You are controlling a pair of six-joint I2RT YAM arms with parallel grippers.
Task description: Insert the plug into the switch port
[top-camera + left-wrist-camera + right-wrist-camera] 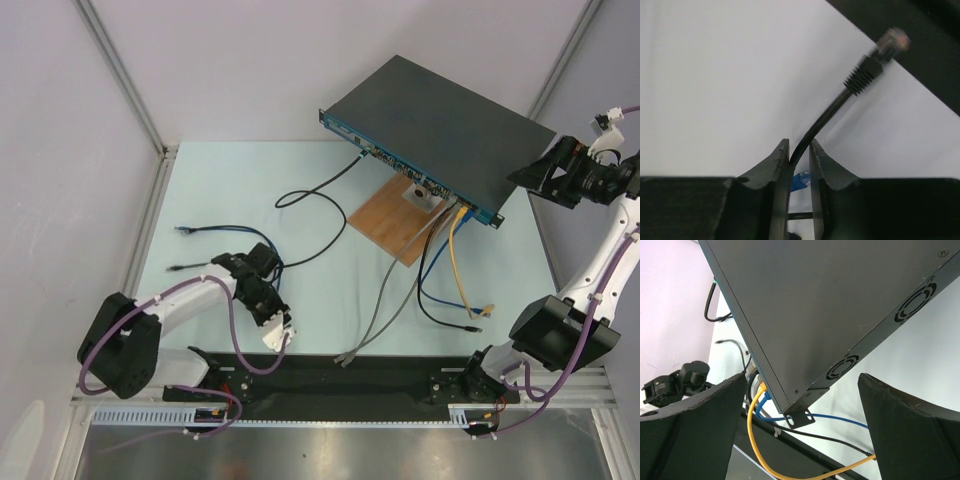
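The switch (430, 110) is a flat black box at the back right, its blue socket face (400, 165) turned to the front left, with several cables plugged in. My left gripper (283, 338) is low near the front rail. In the left wrist view it (799, 142) is closing on a black cable (822, 117). The cable's plug (879, 57) sticks out ahead with its clear tip up. My right gripper (520, 180) is open at the switch's right end. In the right wrist view its jaws (801, 375) stand wide either side of the switch's corner (800, 415), not touching.
A brown wooden board (385, 222) lies under the switch's front. Yellow (455, 260), blue, black and grey (385, 305) cables trail from the sockets to loose ends on the table. Loose blue (182, 230) and black (176, 268) plugs lie at left. A black rail (340, 378) runs along the front.
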